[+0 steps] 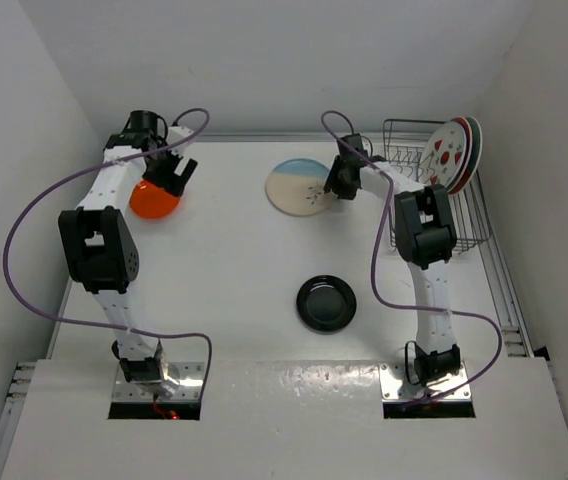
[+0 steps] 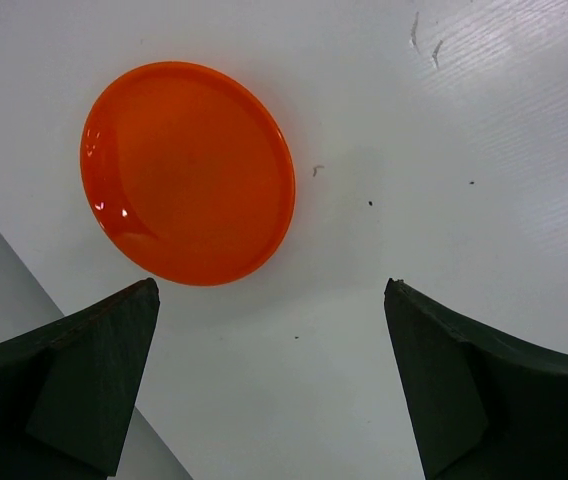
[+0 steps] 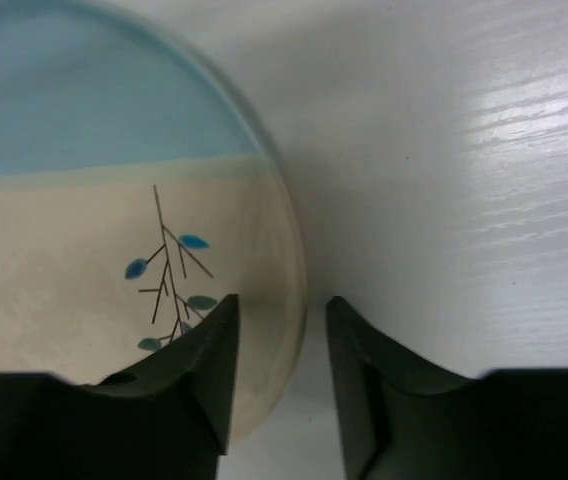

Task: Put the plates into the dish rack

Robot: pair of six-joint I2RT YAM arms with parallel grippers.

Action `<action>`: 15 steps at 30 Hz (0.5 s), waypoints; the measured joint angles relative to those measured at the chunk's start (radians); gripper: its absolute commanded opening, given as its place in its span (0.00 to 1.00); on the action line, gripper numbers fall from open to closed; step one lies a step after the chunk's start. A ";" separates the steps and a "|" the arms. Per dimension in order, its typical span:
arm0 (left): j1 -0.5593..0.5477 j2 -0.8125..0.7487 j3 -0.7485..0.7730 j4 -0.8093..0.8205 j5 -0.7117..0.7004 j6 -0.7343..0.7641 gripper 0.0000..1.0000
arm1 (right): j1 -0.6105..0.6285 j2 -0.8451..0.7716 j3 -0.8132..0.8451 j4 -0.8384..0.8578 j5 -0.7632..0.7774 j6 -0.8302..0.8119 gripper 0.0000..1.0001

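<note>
The small orange plate (image 1: 152,201) (image 2: 188,172) lies flat at the far left. My left gripper (image 1: 174,178) (image 2: 271,290) is open and empty, hovering just beside that plate over bare table. The cream-and-blue sprig plate (image 1: 297,187) (image 3: 114,230) lies flat at the back middle. My right gripper (image 1: 340,188) (image 3: 282,302) is closing and straddles its right rim, one finger over the plate and one outside it. The black plate (image 1: 326,303) lies at the centre. The dish rack (image 1: 404,123) at the back right holds the watermelon plate (image 1: 447,152) upright, with red-rimmed plates (image 1: 475,150) behind it.
White walls close in on the left, back and right of the table. The rack sits against the right wall, next to my right arm's elbow (image 1: 424,225). Purple cables loop off both arms.
</note>
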 measured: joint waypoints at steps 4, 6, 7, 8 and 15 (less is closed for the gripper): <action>-0.006 0.029 0.015 -0.007 -0.009 0.000 1.00 | -0.013 0.011 -0.005 0.010 -0.012 0.073 0.00; -0.006 0.038 0.015 -0.015 -0.011 0.000 1.00 | -0.027 0.010 -0.019 0.031 -0.035 0.113 0.00; -0.006 0.040 0.015 -0.018 -0.012 0.000 1.00 | -0.032 0.003 -0.037 0.050 -0.051 0.124 0.00; -0.006 0.042 0.015 -0.019 -0.013 0.000 1.00 | -0.035 -0.005 -0.060 0.072 -0.060 0.134 0.00; -0.006 0.042 0.016 -0.023 -0.003 0.012 1.00 | -0.021 -0.116 -0.262 0.222 -0.069 0.008 0.00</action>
